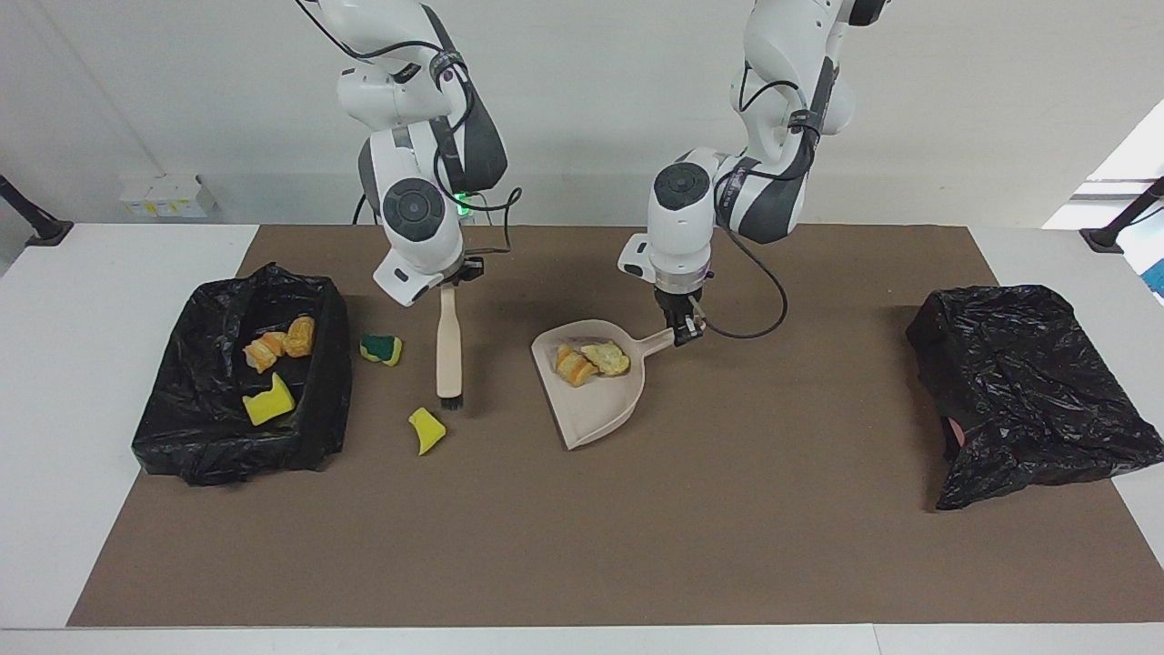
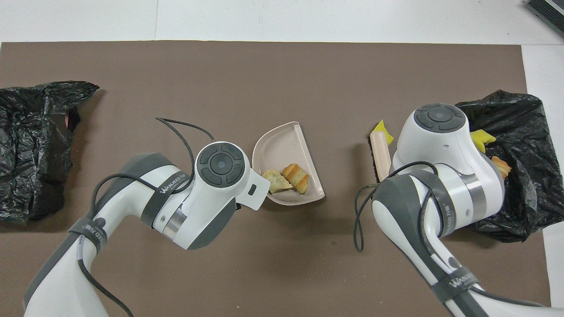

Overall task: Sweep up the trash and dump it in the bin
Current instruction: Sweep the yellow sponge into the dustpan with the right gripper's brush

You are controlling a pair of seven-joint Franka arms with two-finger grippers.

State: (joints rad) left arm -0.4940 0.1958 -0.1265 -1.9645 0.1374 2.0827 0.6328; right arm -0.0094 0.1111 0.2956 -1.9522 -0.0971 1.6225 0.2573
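The bin (image 1: 191,428), black-bagged at the right arm's end, held two tan-orange chunks and a yellow sponge piece. My left gripper (image 1: 684,329) clenched the dustpan (image 1: 591,400) handle; two bread-like scraps (image 1: 591,359) lay inside it. My right gripper (image 1: 447,273) gripped the brush (image 1: 447,350), bristles down. Loose trash: a yellow sponge (image 1: 426,429) at the brush's 7 o'clock, a green-yellow one (image 1: 380,347) at 9.
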